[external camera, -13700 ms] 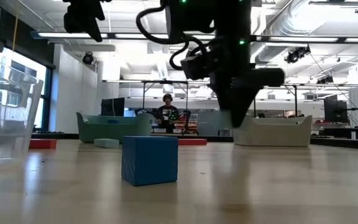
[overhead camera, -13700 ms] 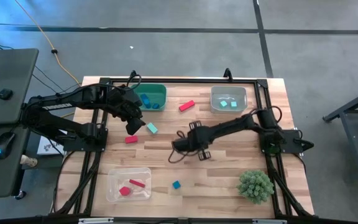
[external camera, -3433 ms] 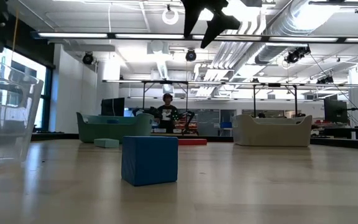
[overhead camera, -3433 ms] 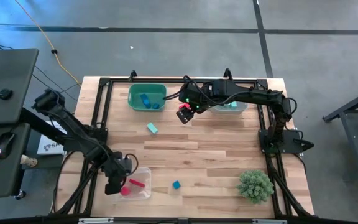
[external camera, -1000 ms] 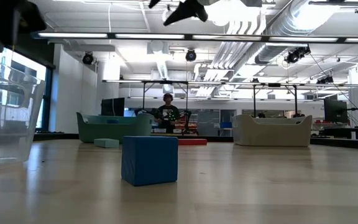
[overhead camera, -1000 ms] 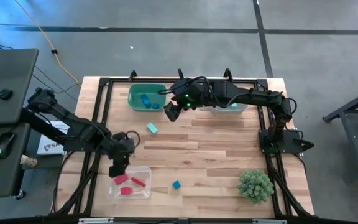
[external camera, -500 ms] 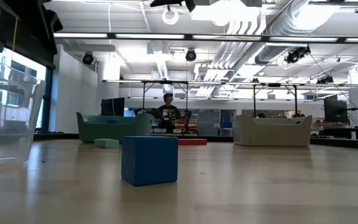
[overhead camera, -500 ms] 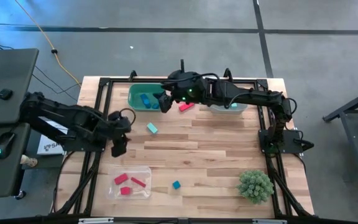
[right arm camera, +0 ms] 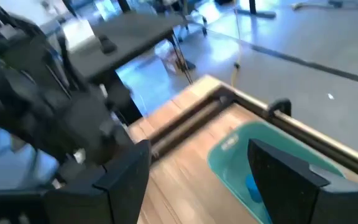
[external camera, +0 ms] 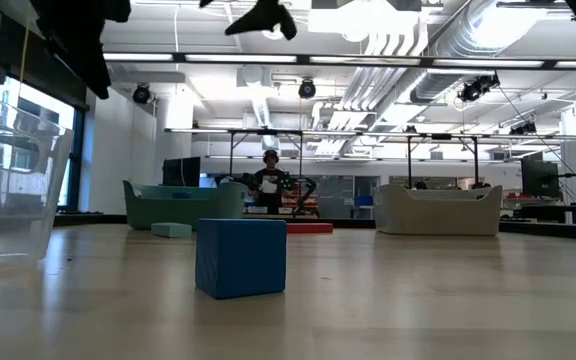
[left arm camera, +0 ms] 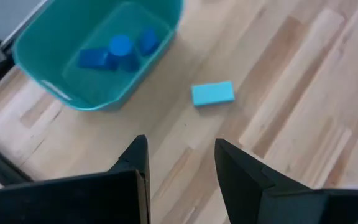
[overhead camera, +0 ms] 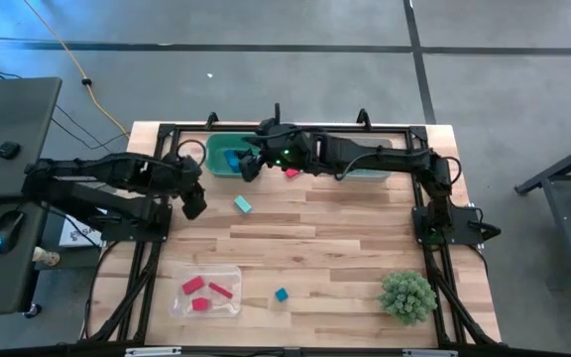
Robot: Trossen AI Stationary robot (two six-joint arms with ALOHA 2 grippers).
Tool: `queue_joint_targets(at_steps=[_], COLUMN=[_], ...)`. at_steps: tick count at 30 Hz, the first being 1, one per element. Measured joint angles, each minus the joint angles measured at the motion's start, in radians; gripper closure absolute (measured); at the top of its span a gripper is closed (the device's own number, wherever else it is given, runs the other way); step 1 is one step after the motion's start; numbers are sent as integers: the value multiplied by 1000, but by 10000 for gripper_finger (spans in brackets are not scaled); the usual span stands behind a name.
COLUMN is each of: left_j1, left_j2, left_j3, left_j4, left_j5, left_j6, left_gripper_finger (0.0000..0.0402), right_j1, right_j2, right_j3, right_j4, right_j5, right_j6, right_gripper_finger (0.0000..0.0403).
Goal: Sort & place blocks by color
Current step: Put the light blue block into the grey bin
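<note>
Left gripper [overhead camera: 194,205] hovers above the table's left side, jaws apart with nothing between them; its fingers [left arm camera: 135,163] frame bare wood. Just beyond it in the left wrist view lies a light teal block [left arm camera: 212,94], flat on the boards, and past that the teal bin [left arm camera: 42,65] holding blue blocks [left arm camera: 120,51].

Right gripper [overhead camera: 248,165] is stretched across the far edge, sitting over the teal bin's right rim, jaws spread wide and empty; its fingers [right arm camera: 128,171] show the bin [right arm camera: 241,158] below and the left arm blurred beyond.

Red block [overhead camera: 291,173] lies on the table just right of the right gripper, between the teal bin and the clear far-right bin [overhead camera: 373,175], which is mostly hidden under the right arm.

Near edge: clear bin [overhead camera: 178,302] with three red blocks [overhead camera: 206,290] inside; a small blue cube [overhead camera: 282,295] sits on the wood just to its right, apart from it. In the low view that blue cube [external camera: 241,257] is closest to the camera.

Spiky green plant ball [overhead camera: 407,295] sits at the near-right corner of the wooden table [overhead camera: 345,248].
</note>
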Motion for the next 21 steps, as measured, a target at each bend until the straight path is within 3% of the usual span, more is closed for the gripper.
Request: queue_joint_targets(at_steps=[7,21], left_j1=[99,245], left_j2=[-1,1], left_j3=[0,0], left_j4=[0,-5], left_j5=[11,38], left_j6=[-1,-9], left_gripper_finger=[300,300], right_j1=[1,1], right_j2=[68,247], right_j3=[0,0], right_j4=[-60,-102], right_j5=[-12,-154], right_j6=[22,117], right_gripper_finger=[147,147])
